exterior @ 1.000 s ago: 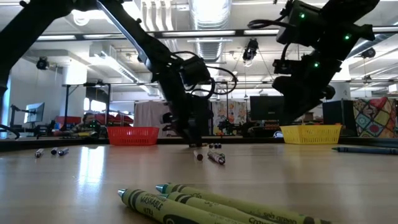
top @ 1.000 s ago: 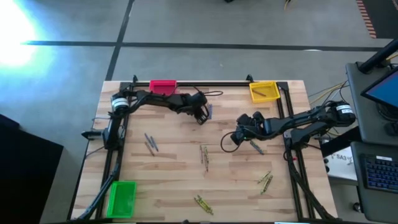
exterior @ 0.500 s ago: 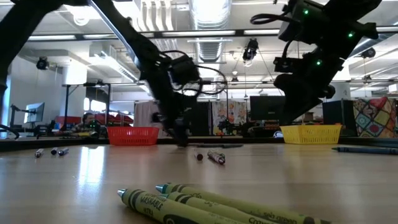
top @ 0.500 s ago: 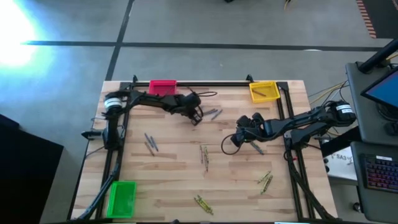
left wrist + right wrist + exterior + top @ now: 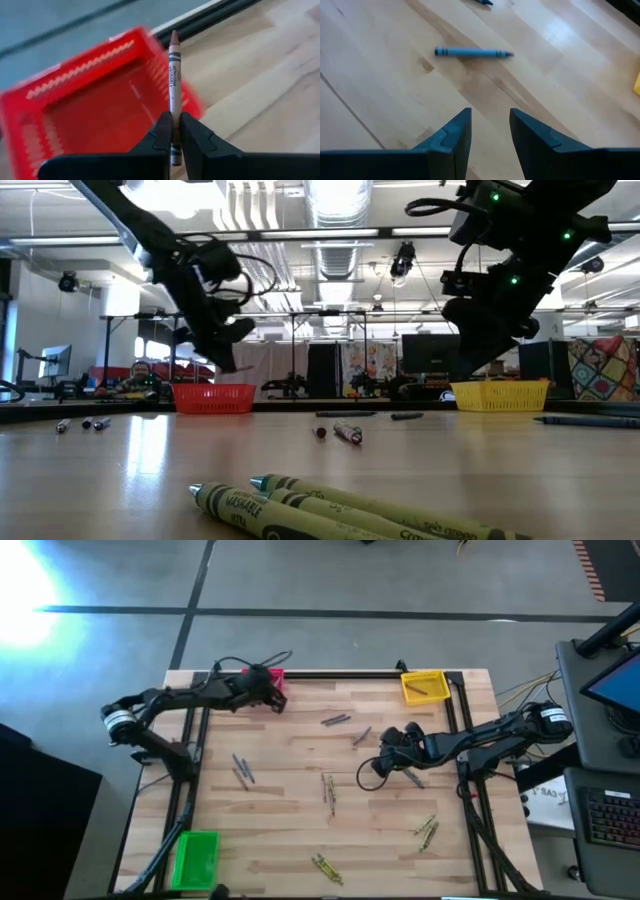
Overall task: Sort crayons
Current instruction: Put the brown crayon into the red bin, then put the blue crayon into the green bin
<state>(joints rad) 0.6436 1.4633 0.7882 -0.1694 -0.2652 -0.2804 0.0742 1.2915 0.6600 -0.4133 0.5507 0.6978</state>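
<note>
The left gripper hangs above the red bin at the table's far edge, clenched on a brownish-red crayon. The right gripper hovers released above open wood near a blue crayon.

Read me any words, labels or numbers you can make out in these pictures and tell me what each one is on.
"WASHABLE": on the olive-yellow crayon lying nearest in the low view.
Print on the brownish-red crayon in the left end effector: too blurred to read.
Print on the neighbouring olive-yellow crayons: too small to read.
</note>
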